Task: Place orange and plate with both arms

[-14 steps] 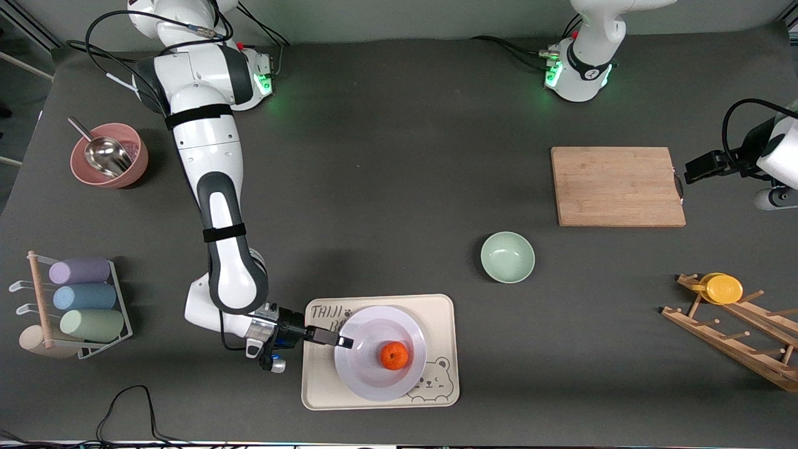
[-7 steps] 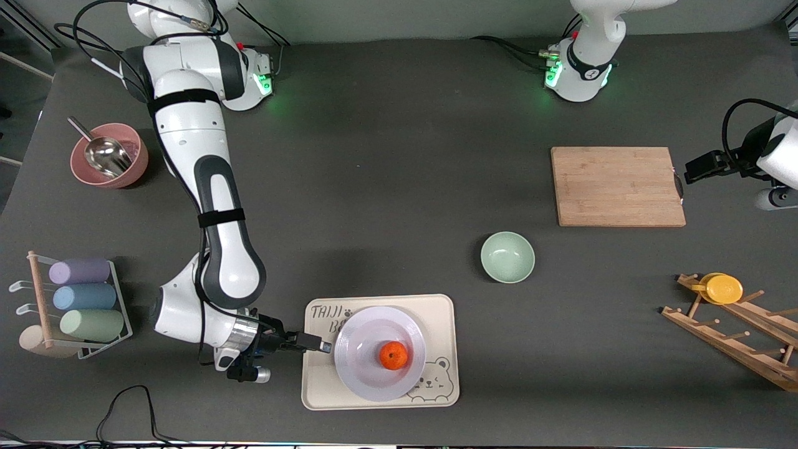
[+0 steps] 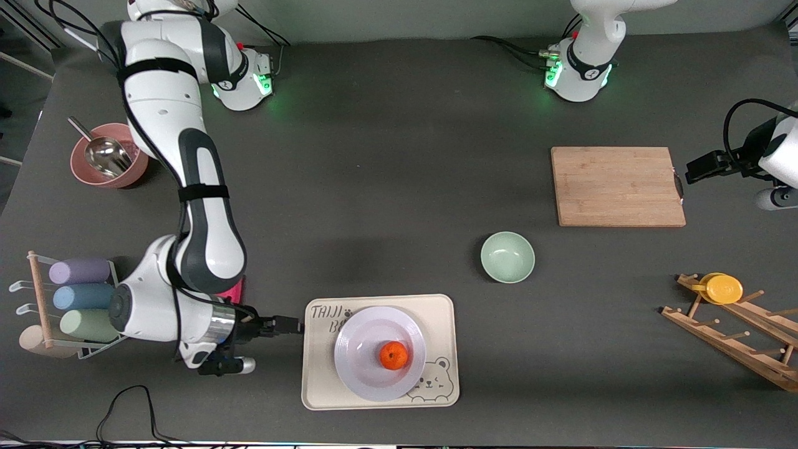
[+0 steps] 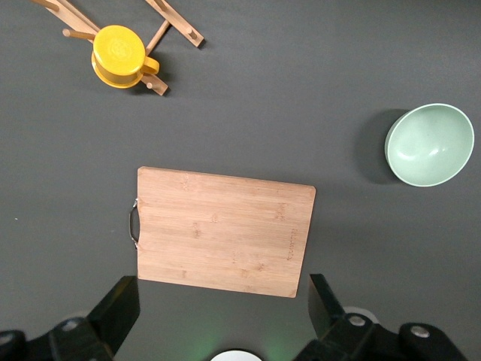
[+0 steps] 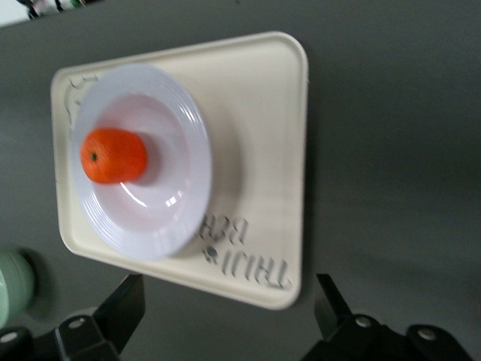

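The orange (image 3: 394,355) sits in the white plate (image 3: 358,357), which rests on the beige bear-printed tray (image 3: 436,312) near the front camera. My right gripper (image 3: 293,324) is open and empty, just off the tray's edge toward the right arm's end of the table, clear of the plate. Its wrist view shows the orange (image 5: 113,156), plate (image 5: 176,173) and tray (image 5: 259,150) ahead of the spread gripper (image 5: 229,316). My left gripper (image 3: 689,171) waits open and empty, up beside the cutting board; in its own view the gripper (image 4: 223,316) is wide apart.
A wooden cutting board (image 3: 617,186) and a pale green bowl (image 3: 507,257) lie toward the left arm's end. A wooden rack (image 3: 735,337) holds a yellow cup (image 3: 723,288). A pink bowl with a scoop (image 3: 109,156) and a cup rack (image 3: 81,299) stand at the right arm's end.
My right gripper has drawn back from the plate's rim, off the tray toward the right arm's end. Plate and orange stay put. The left arm has not moved.
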Action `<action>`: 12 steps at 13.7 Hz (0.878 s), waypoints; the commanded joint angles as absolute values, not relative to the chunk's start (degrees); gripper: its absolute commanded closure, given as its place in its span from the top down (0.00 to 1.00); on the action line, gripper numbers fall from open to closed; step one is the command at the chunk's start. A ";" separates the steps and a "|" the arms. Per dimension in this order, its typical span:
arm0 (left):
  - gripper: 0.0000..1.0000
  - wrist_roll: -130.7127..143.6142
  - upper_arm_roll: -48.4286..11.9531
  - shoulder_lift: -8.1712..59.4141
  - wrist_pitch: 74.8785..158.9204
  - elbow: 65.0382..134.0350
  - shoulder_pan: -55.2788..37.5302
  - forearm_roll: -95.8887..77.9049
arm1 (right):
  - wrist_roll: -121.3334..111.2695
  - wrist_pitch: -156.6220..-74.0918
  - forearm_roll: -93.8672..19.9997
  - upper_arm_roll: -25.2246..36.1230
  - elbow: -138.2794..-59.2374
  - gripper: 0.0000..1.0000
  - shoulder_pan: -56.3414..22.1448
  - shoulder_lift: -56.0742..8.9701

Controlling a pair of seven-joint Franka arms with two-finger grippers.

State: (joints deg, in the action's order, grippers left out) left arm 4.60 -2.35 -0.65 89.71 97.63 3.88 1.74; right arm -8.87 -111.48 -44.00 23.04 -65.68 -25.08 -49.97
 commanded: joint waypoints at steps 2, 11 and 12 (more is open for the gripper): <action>1.00 4.13 -2.37 -0.53 88.86 96.77 4.13 1.14 | -8.43 -111.80 -31.67 25.22 -84.60 1.00 -30.31 -35.10; 1.00 3.96 -1.23 -0.70 88.95 96.77 4.13 1.14 | 3.50 -101.97 -10.81 25.75 -95.72 1.00 -32.87 -10.74; 1.00 4.04 -1.23 -0.70 88.95 96.77 4.13 1.14 | 4.91 -100.13 -10.46 25.84 -95.54 1.00 -32.96 -8.63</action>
